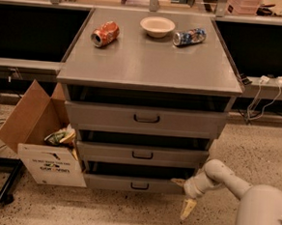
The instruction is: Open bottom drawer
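1. The bottom drawer [112, 182] sits at the foot of the grey cabinet, just above the speckled floor [124, 215]. Its front is the slimmest of the three.
2. A small black loop handle [139, 186] is at the middle of that front, and a dark gap shows above the front's upper edge.
3. The gripper [183, 196] is low at the drawer's right end, well to the right of the handle and holding nothing.
4. Its jaws are spread wide. One finger points left toward the drawer's right corner and the other points down at the floor.
5. The upper fingertip seems to touch the drawer's corner, though the view does not make that contact certain.
6. The pale arm [226, 177] runs from the gripper toward the lower right, where the robot's rounded body fills the corner.
7. Above the bottom drawer are the middle drawer [176, 157] and the top drawer [188, 121], each wider than the one below and each with its own black handle.
8. On the cabinet top [149, 66] a red can [105, 34] lies on its side at the left. A pale bowl [157, 26] stands upright in the middle, and a blue can [189, 36] lies on its side at the right.
9. An open cardboard box [37, 141] stands on the floor just beside the cabinet's left side, with crumpled items inside.
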`<move>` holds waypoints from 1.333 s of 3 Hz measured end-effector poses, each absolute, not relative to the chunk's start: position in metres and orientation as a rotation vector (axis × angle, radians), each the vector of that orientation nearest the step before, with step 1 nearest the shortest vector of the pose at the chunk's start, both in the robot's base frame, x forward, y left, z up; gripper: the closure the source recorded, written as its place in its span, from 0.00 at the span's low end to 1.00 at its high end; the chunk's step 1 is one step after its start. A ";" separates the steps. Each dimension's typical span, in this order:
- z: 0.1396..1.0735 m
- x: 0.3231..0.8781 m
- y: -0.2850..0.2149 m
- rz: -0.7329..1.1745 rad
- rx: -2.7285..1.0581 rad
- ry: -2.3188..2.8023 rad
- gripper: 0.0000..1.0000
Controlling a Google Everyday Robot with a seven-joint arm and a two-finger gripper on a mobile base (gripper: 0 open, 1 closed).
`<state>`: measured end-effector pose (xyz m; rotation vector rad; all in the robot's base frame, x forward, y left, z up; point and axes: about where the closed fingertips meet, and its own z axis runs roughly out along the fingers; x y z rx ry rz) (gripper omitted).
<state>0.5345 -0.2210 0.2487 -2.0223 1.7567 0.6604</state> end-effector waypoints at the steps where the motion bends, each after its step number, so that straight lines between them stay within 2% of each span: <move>1: 0.226 0.549 -0.219 0.611 -2.002 1.797 0.00; 4: 0.186 0.579 -0.203 0.483 -1.974 1.882 0.00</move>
